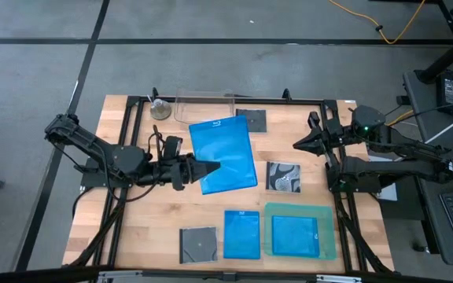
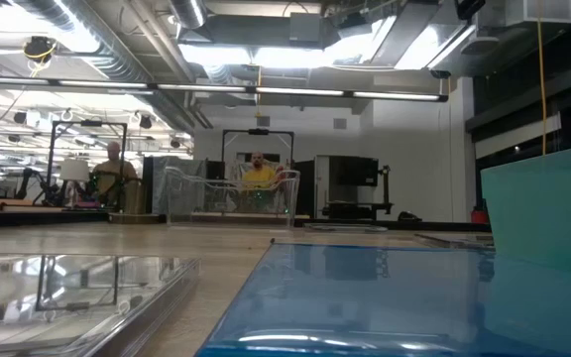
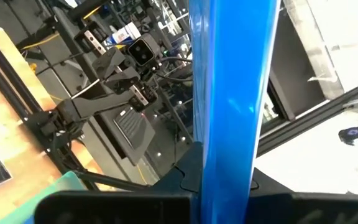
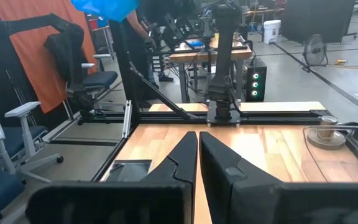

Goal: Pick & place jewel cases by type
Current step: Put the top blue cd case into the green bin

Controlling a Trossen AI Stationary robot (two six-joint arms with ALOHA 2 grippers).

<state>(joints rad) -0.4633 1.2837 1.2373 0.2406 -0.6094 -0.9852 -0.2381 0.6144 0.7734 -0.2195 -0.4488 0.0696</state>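
Observation:
My left gripper (image 1: 211, 167) is shut on a bright blue rectangular jewel case (image 1: 225, 153), held over the table's middle. Edge-on in the left wrist view, the case (image 3: 229, 87) runs straight away from the fingers. Flat on the table lie a dark square case (image 1: 252, 119) at the far side, a black-and-white patterned case (image 1: 284, 176), a grey case (image 1: 198, 244) and a blue case (image 1: 241, 233) near the front. A third blue case (image 1: 295, 235) lies inside the green tray (image 1: 329, 236). My right gripper (image 1: 299, 145) waits shut at the right, off everything. My left gripper pinches the blue case between its two fingers (image 3: 190, 171) at the case's left edge, close to the middle of that edge. The fingers come level from the table's left. The case is lifted clear of the table, broad face up, reaching out toward the right.
A clear plastic tub (image 1: 203, 106) stands at the far edge, with a small round object (image 1: 160, 110) left of it. The black frame rail (image 1: 132, 101) runs around the tabletop. Bare wood (image 1: 148, 228) shows at the near left. People sit in the room beyond (image 2: 258, 174).

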